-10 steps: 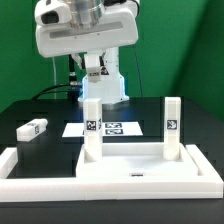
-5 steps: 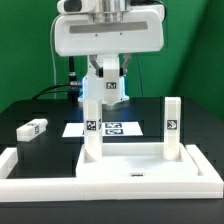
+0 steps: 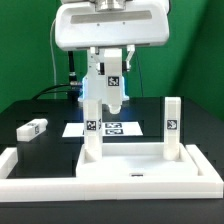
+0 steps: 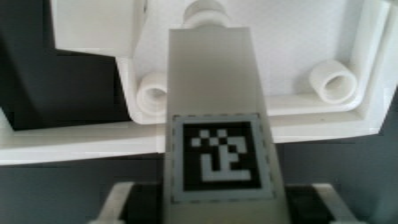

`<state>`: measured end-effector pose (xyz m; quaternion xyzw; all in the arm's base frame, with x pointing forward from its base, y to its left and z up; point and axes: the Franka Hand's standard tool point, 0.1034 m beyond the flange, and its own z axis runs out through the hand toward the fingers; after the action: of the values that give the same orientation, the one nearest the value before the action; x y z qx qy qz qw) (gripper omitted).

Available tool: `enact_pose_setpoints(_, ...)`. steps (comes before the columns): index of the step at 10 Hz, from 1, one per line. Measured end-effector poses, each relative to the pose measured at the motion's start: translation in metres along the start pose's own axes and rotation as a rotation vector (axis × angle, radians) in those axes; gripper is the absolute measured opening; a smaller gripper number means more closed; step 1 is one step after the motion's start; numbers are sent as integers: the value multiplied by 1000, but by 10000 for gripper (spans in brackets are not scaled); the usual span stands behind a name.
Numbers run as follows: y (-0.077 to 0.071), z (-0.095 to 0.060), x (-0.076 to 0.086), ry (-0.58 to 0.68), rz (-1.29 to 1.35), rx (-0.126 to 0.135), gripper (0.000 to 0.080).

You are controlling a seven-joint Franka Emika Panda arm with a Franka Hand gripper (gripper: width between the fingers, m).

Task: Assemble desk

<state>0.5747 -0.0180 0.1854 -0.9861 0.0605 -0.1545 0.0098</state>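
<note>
Desk leg (image 3: 112, 92) gripped by the claw (image 3: 111, 62), whose fingertips are barely visible.

Smooth white leg (image 3: 112, 88), apparently matt plastic

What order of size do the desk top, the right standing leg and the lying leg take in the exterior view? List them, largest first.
1. Desk top: largest by far.
2. Standing leg on the exterior view's right.
3. Lying leg: looks smallest, though it sits farther back and angled, so that gap is unsure.
</note>
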Motion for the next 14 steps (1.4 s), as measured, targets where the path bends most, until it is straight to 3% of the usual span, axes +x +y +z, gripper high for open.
enact_pose_setpoints(1, -16, 4, 9, 85, 54, 4, 290)
enact_pose_setpoints(2, -42, 13, 17, 150, 83, 17, 290)
enact_pose_setpoints(3, -64, 20, 27, 93, 123, 22, 290)
enact_pose_setpoints(4, -78, 16, 50, 108, 135, 30, 290)
enact_pose_setpoints(8, -74, 23, 39, 104, 116, 24, 290)
enact_pose_setpoints(10, -91, 36, 9, 175, 38, 14, 290)
enact_pose_setpoints(12, -103, 43, 14, 242, 5, 5, 290)
enact_pose_setpoints(14, -101, 43, 14, 240, -3, 0, 290)
